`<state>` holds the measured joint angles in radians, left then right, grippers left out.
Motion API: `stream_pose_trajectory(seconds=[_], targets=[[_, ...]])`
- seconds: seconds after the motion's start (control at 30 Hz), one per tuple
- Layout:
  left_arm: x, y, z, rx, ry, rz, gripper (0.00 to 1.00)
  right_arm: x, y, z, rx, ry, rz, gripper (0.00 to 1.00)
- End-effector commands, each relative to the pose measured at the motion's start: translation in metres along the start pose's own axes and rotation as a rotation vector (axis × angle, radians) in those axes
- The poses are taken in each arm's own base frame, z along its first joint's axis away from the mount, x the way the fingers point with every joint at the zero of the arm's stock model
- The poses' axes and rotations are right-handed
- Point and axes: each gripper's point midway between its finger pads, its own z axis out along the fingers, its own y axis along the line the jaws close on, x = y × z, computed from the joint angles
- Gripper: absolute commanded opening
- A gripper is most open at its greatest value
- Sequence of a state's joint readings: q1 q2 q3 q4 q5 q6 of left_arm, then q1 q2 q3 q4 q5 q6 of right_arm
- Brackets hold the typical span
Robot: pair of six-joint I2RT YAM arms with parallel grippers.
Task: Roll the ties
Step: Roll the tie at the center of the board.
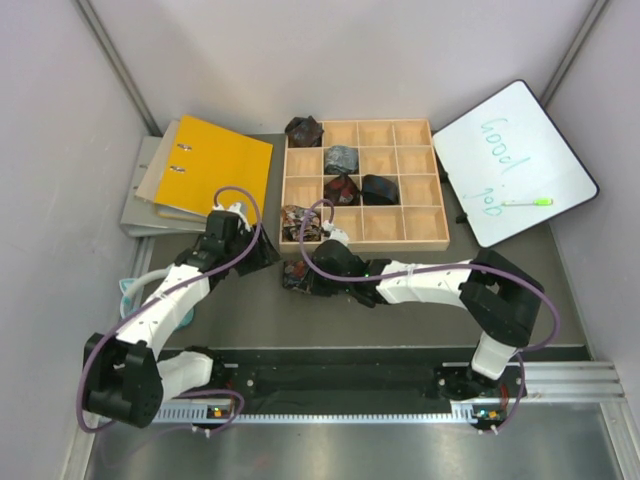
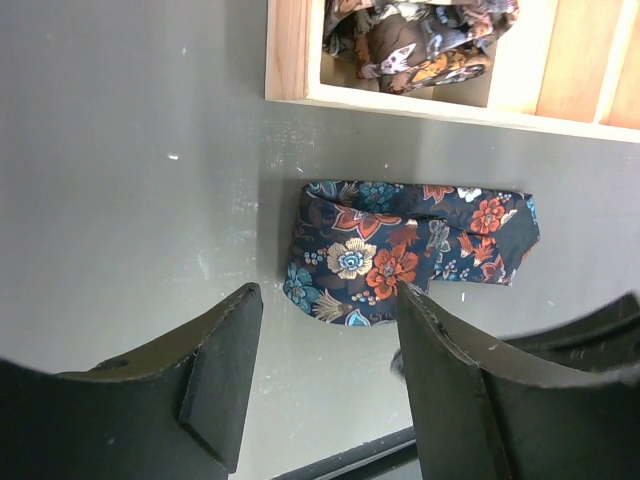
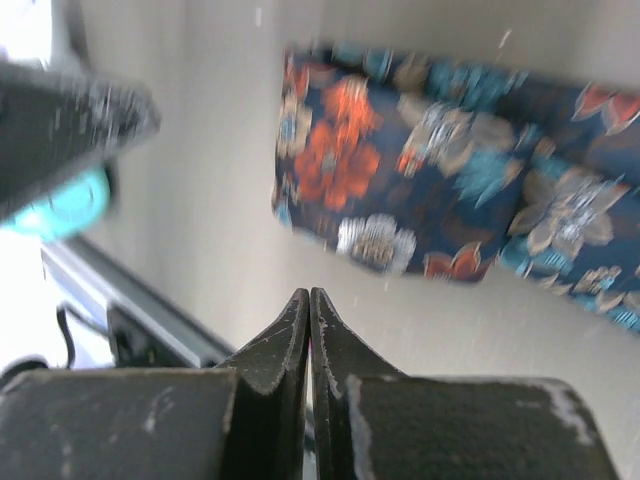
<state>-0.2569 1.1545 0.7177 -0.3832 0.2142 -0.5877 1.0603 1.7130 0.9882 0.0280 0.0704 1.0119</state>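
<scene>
tray [image 1: 400,244] holds seemingly five tie bundles [image 1: 341,158]; left gripper [image 2: 325,325] gapes, right gripper [image 3: 308,300] pinched shut, empty.

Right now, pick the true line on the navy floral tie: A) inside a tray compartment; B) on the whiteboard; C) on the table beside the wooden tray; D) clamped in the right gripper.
C: the navy floral tie lies on the table outside the wooden tray; the right gripper is shut, empty.

The left arm [image 1: 165,305] and the right arm [image 1: 430,282] share white links, bulky black joints and looping purple cables [image 1: 84,380], and end in scuffed matte-black fingers [image 2: 470,400] with flat inner pads [image 2: 215,395].
</scene>
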Motion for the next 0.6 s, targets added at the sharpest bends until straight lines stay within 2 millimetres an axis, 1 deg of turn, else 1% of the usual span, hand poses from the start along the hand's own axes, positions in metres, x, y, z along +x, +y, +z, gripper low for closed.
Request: stream_pose_trajectory(seconds=[0.0,0.1,0.23,0.27,0.37,0.43,0.47,0.57], targets=[[-0.007,-0.001,-0.011,-0.006,-0.037,0.034,0.61,-0.024,0.003,0.012,0.010,-0.166,0.048,0.00],[-0.006,0.000,-0.011,-0.012,-0.034,0.040,0.61,-0.023,0.007,0.015,-0.006,-0.163,0.035,0.00],[-0.007,0.001,-0.012,-0.021,-0.041,0.043,0.61,-0.021,0.016,0.008,-0.012,-0.163,0.011,0.00],[-0.007,0.001,-0.013,-0.020,-0.042,0.043,0.61,-0.016,0.017,0.006,-0.007,-0.156,0.004,0.00],[-0.007,0.001,-0.013,-0.018,-0.042,0.041,0.61,-0.009,0.014,0.004,0.000,-0.150,-0.001,0.00],[-0.007,0.001,-0.012,-0.015,-0.043,0.040,0.61,-0.001,0.008,0.007,0.005,-0.127,0.003,0.00],[-0.006,0.001,-0.012,-0.016,-0.042,0.041,0.61,0.000,0.009,0.008,-0.005,-0.122,0.005,0.00],[-0.005,0.002,-0.012,-0.020,-0.036,0.046,0.61,0.004,0.003,0.012,0.009,-0.117,0.012,0.00]])
